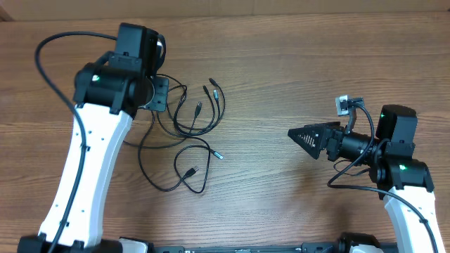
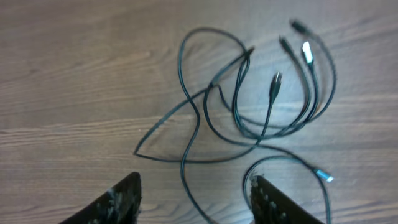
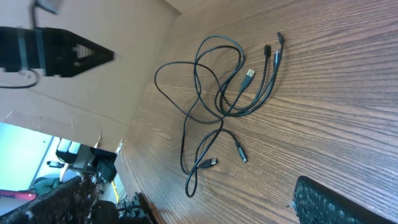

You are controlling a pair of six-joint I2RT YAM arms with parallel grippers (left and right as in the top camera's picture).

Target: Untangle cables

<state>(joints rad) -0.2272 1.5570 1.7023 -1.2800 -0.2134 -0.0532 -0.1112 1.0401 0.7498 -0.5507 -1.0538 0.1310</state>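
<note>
Several thin black cables [image 1: 190, 131] lie loosely tangled on the wooden table, left of centre, with silver-tipped plug ends spread to the right. My left gripper [image 1: 163, 98] sits at the tangle's upper left edge, mostly hidden under its arm. In the left wrist view the left gripper [image 2: 196, 199] is open and the cables [image 2: 211, 87] lie on the table well below its fingers. My right gripper [image 1: 309, 138] is open and empty, well to the right of the cables and pointing at them. In the right wrist view the right gripper [image 3: 196, 190] frames the cables [image 3: 221, 106] from a distance.
A wooden table [image 1: 281, 63] bears everything. A cardboard wall [image 3: 93, 81] runs along the far edge. The left arm's own thick black wire [image 1: 49, 67] loops at the far left.
</note>
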